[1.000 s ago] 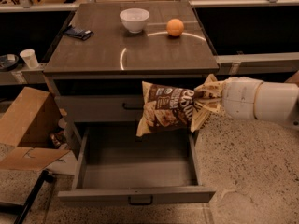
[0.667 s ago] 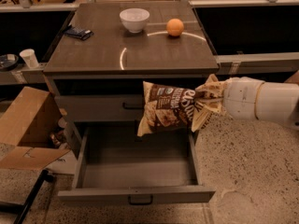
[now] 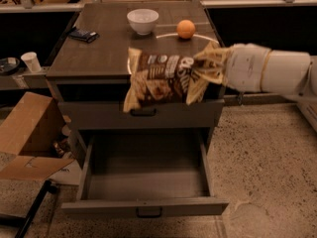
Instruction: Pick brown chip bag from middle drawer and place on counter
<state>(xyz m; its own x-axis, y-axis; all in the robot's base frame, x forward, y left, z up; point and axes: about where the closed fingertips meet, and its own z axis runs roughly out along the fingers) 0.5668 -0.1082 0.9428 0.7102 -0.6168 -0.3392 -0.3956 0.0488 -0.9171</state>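
The brown chip bag (image 3: 161, 78) hangs in the air in front of the counter's front edge, above the open middle drawer (image 3: 146, 175). My gripper (image 3: 210, 66) comes in from the right on a white arm and is shut on the bag's right cream-tan end. The drawer is pulled out, its grey floor bare, its small black handle at the front. The counter (image 3: 99, 53) is the brown-grey top with a pale ring mark behind the bag.
On the counter stand a white bowl (image 3: 142, 21), an orange ball (image 3: 186, 29) and a dark flat object (image 3: 83, 34). An open cardboard box (image 3: 25, 133) sits on the floor at left. A white cup (image 3: 31, 61) stands on a side ledge.
The bag and my gripper have risen from in front of the upper drawer front to the level of the counter's front edge.
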